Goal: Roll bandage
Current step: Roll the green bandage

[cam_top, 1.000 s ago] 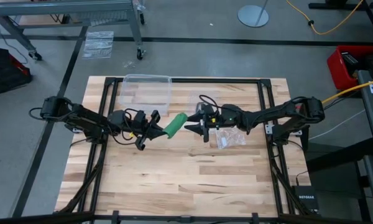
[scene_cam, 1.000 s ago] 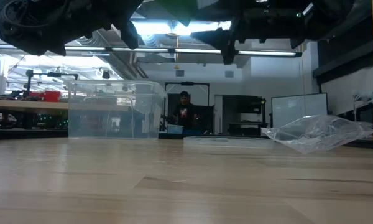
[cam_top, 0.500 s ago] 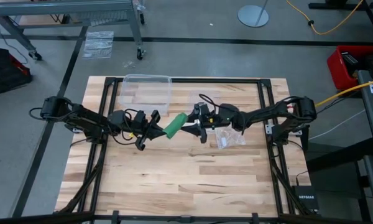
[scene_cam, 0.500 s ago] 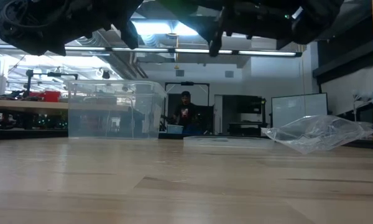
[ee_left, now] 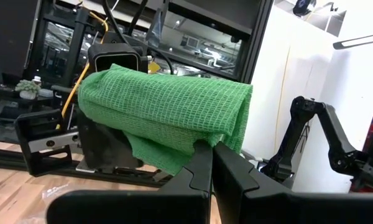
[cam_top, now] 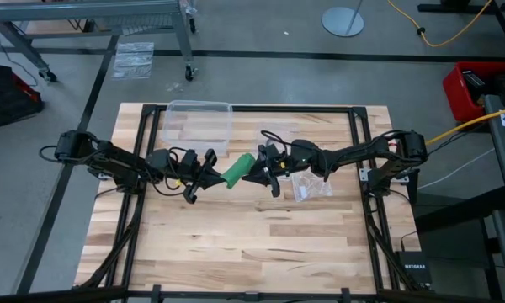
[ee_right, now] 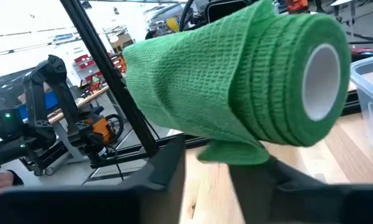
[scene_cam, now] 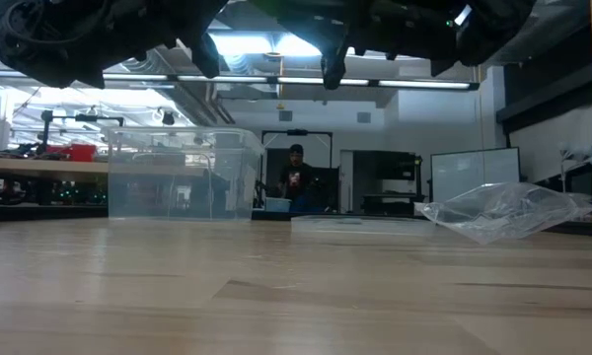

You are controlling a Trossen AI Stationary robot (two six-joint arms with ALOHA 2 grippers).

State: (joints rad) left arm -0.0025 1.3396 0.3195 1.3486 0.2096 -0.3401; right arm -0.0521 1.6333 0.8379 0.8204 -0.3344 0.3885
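High view: our right gripper [cam_top: 254,171] moved in from clear, fingers half closed round bandage [cam_top: 236,171]; left gripper [cam_top: 209,177] stays clamped on its end. Handover near.

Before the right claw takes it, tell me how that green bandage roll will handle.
The bright green woven-cloth bandage roll probably squashes under grip: its loose tail end sags. It looks light, held aloft by the left claw alone. Being cylindrical, it would likely roll if set down.
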